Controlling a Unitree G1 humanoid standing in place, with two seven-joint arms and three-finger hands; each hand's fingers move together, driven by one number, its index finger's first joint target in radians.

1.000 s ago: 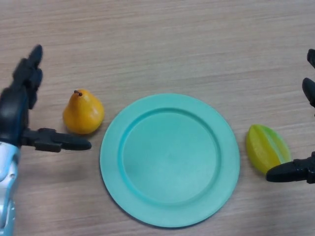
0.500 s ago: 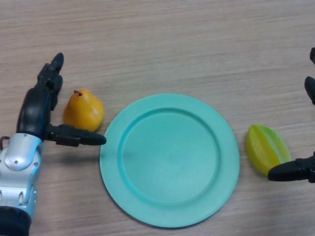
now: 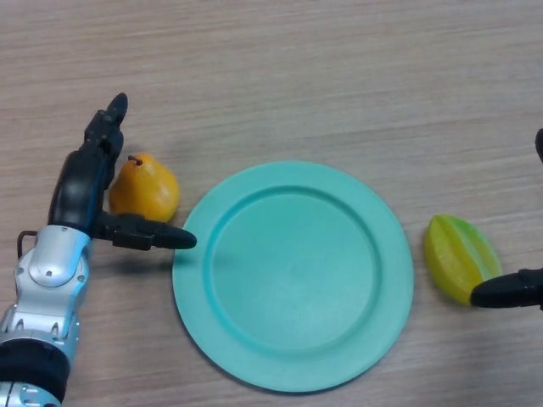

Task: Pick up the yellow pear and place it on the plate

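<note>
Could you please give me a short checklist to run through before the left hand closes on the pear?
1. Left hand open: ok, fingers straight beside the yellow pear, thumb stretched out below it.
2. Pear between fingers and thumb: ok, it sits in the gap, fingers on its left side.
3. Pear upright: ok, stem up, resting on the table.
4. Plate free to receive it: ok, nothing lies on it.
5. Thumb clear of the plate: cannot tell, its tip is at the plate's left rim.
6. Right hand out of the way: ok, at the right edge by the green-yellow fruit.
</note>
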